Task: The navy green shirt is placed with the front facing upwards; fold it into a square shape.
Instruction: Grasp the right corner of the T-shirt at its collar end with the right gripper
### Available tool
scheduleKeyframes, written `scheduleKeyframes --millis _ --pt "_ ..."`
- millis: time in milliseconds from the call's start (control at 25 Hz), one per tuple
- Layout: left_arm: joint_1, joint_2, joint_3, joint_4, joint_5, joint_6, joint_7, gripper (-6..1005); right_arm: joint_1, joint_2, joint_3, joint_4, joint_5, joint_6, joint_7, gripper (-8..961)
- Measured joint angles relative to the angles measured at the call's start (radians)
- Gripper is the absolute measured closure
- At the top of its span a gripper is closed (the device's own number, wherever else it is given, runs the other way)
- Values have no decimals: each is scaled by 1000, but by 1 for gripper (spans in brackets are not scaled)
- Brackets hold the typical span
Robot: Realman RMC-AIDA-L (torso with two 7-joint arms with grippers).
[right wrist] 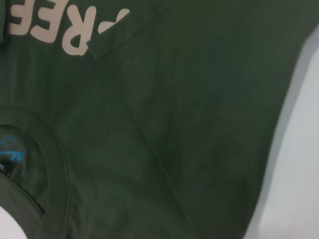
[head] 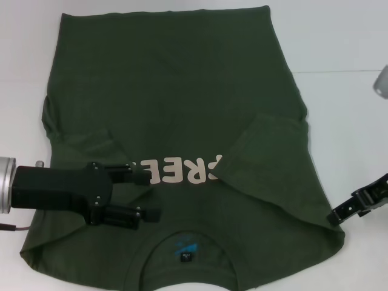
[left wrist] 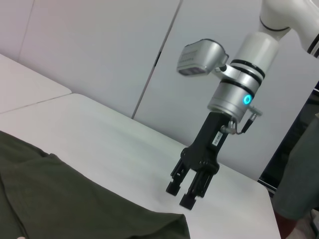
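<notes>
The left gripper [head: 145,195] hangs over the shirt's left side, near the pink letters [head: 179,171]. Its two fingers stand apart and hold nothing. The green shirt [head: 176,91] lies flat on the white table [head: 345,109], collar [head: 188,254] nearest the robot, both sleeves folded in over the front. The right gripper [head: 339,215] sits at the shirt's right edge, low by the table, fingers wide apart, holding nothing.
</notes>
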Motion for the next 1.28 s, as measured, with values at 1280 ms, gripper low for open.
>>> scheduleKeyframes --millis 1280 --pt "11 -2 -9 3 -1 -25 25 91 7 18 -200 60 -16 88 82 367"
